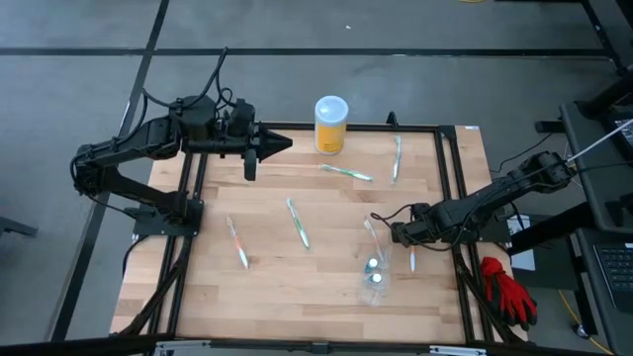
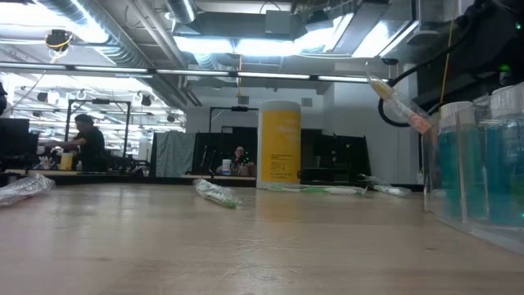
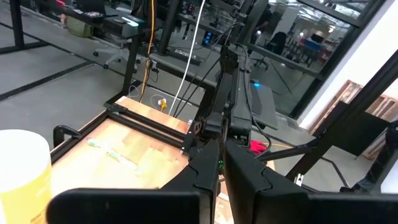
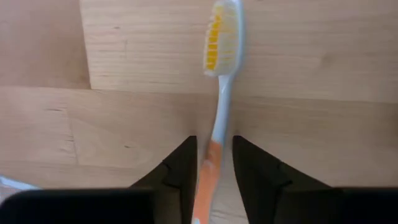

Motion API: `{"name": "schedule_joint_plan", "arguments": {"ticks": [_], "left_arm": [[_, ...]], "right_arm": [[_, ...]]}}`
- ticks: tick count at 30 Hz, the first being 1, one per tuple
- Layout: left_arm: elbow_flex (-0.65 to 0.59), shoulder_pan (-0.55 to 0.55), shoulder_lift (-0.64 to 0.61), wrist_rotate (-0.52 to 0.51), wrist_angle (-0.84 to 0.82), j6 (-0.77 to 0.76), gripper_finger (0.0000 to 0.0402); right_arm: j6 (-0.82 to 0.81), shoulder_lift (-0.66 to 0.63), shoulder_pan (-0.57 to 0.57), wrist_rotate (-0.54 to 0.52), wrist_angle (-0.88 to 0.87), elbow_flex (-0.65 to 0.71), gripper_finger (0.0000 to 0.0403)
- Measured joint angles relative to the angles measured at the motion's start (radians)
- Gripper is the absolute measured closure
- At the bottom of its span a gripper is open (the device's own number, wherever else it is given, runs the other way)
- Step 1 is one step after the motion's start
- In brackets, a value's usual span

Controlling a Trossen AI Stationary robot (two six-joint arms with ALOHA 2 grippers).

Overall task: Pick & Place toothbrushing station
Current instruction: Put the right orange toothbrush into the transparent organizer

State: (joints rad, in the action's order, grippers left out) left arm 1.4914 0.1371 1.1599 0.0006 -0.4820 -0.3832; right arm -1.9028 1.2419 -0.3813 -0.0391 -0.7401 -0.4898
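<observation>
While the left gripper (image 1: 280, 143) waits shut at the far left of the table (image 1: 297, 277), beside the yellow jar (image 1: 331, 124), the right gripper (image 4: 211, 163) is at work near the right edge. Its two fingers (image 4: 177, 171) sit either side of an orange-handled toothbrush (image 4: 219, 81) with yellow bristles; whether they touch the handle or only flank it I cannot tell. In the low view another brush (image 2: 397, 102) is tilted, clear of the table, in the clear cup (image 2: 475, 164). From above, the cup (image 1: 375, 275) stands just nearer than the right gripper (image 1: 379, 222), with two white-capped bottles (image 1: 373, 265) inside. Four more toothbrushes lie flat: one near left (image 1: 237, 242), one centre (image 1: 298, 223), two far (image 1: 345, 172) (image 1: 397, 157).
</observation>
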Motion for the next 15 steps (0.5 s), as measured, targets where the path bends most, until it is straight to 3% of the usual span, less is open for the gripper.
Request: {"name": "schedule_joint_plan", "arguments": {"ticks": [15], "left_arm": [[0.000, 0.000, -0.012, -0.006, 0.010, 0.001, 0.0384]], "right_arm": [[0.004, 0.000, 0.000, -0.005, 0.032, 0.001, 0.0375]]}}
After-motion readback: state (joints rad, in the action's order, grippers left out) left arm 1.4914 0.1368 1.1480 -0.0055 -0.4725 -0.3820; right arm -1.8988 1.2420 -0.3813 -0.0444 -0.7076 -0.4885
